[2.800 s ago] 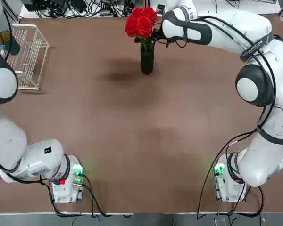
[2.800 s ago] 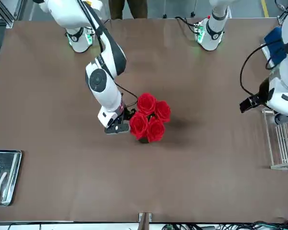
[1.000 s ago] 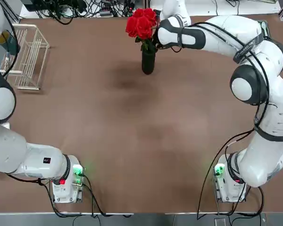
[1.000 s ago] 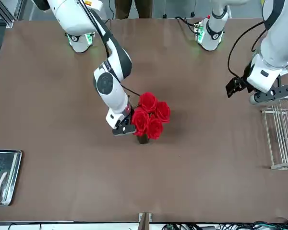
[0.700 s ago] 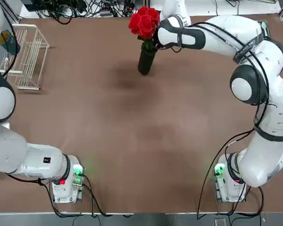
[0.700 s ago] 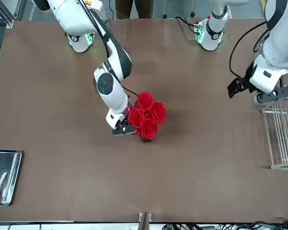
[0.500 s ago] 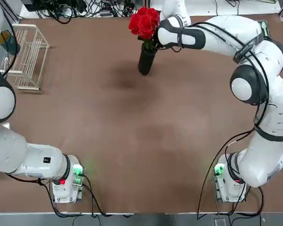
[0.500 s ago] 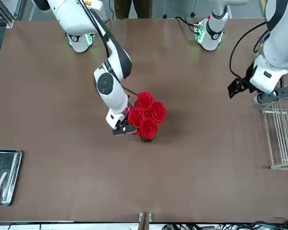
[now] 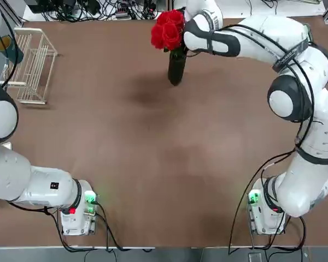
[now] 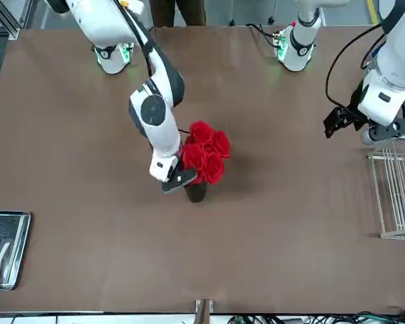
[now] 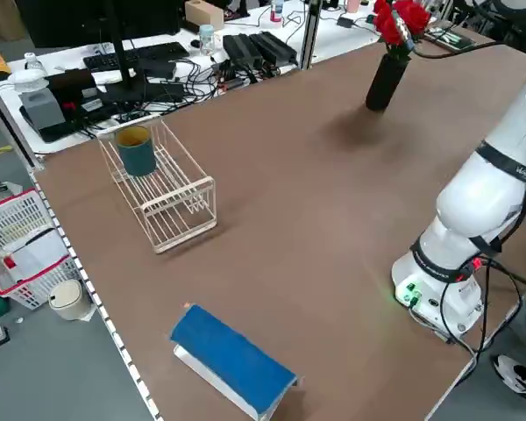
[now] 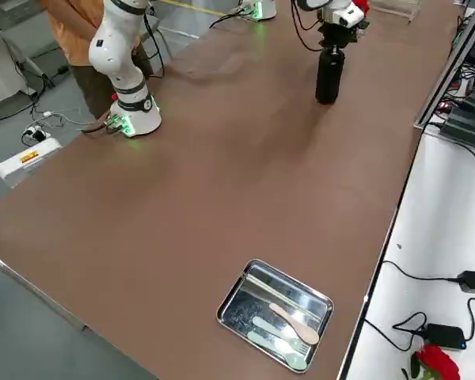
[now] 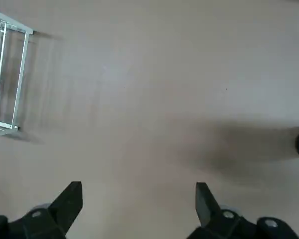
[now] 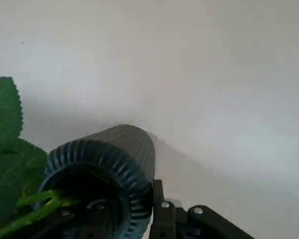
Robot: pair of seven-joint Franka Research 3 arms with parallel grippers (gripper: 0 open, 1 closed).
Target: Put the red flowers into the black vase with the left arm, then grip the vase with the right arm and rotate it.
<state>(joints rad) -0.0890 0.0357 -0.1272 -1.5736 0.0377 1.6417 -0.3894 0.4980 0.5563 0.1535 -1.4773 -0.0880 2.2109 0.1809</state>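
Left gripper (image 13: 134, 209) hangs open over bare tabletop (image 9: 153, 164), near the rack (image 9: 33, 63). Flowers (image 9: 168, 28) sit in the vase (image 9: 176, 68) at the far tabletop edge: insertion done. Right gripper (image 10: 177, 179) is clamped on the vase; rotation appears underway. Vase axis near vertical, mouth up.

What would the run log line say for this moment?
stage: rotating vase | right gripper: shut on black vase | red flowers: in vase | left gripper: open, idle near white wire rack
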